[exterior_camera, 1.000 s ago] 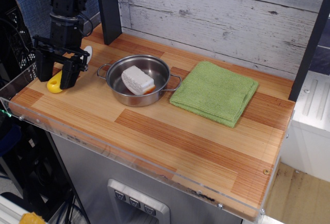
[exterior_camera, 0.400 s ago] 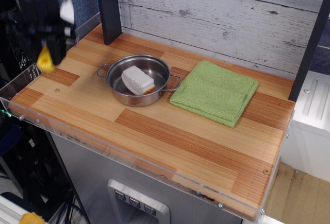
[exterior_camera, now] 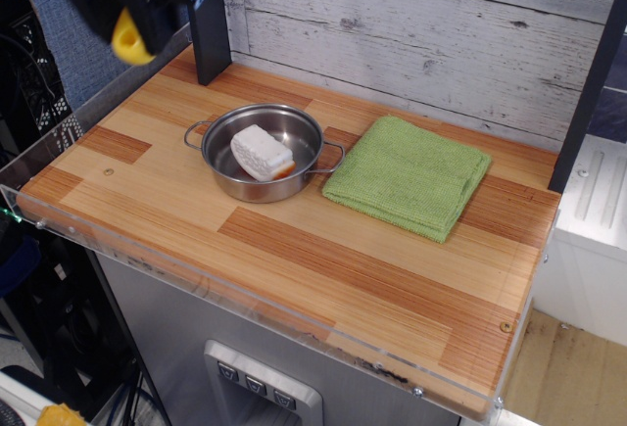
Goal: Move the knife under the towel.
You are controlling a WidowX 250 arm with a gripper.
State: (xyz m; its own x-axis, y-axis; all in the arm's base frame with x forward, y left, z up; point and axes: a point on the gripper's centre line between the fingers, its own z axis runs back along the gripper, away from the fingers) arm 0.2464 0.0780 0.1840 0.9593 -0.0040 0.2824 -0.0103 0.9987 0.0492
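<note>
My gripper [exterior_camera: 137,0] is blurred at the top left, high over the counter's [exterior_camera: 294,250] far left corner, clamped on the knife [exterior_camera: 130,39]. I see only its yellow handle, hanging down; the long axis is unclear. The towel [exterior_camera: 409,175] lies well apart, flat, just right of the pan [exterior_camera: 263,152] holding a white block [exterior_camera: 261,152].

Wooden table [exterior_camera: 323,269]: pan [exterior_camera: 263,155], towel [exterior_camera: 409,175].

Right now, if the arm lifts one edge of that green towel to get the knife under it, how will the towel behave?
The towel looks like thick, soft terry folded in layers, so it would probably flop and drape. Only the top layer may lift, letting the fold open. It lies flat on smooth wood, so a push might slide or bunch it.
</note>
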